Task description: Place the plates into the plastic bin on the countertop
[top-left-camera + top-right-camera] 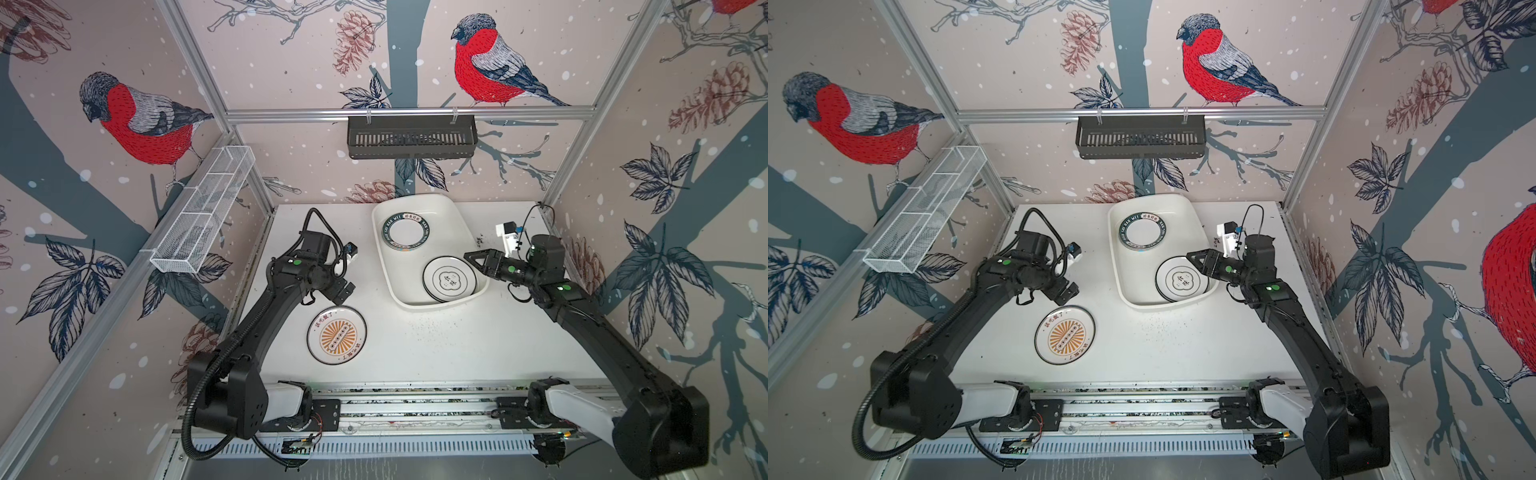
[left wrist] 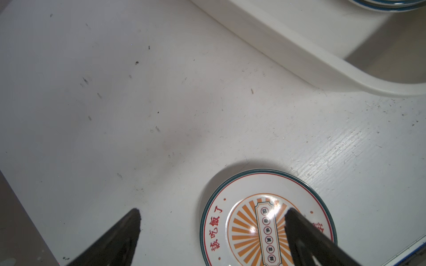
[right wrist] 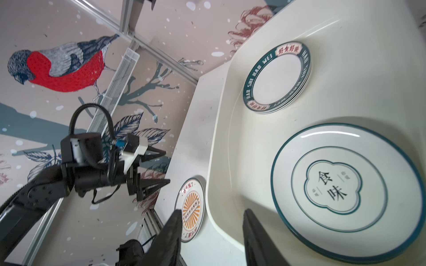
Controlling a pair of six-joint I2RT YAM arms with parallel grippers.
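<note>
Left gripper (image 1: 343,291) gapes empty over the sunburst plate (image 1: 336,335), at its twelve o'clock edge; plate sits seven o'clock from the plastic bin (image 1: 437,212); dip low, straddle the rim, pinch squarely; right gripper (image 1: 474,260) parted, holding nothing

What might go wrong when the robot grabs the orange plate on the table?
The sunburst plate lies flat on the countertop, so the open left gripper may just push it or lose its thin rim. The right gripper hangs by the edge of the plastic bin, so the arms might bump there.

Left hand (image 2: 213,211) wide open, right hand (image 3: 212,211) half-open
</note>
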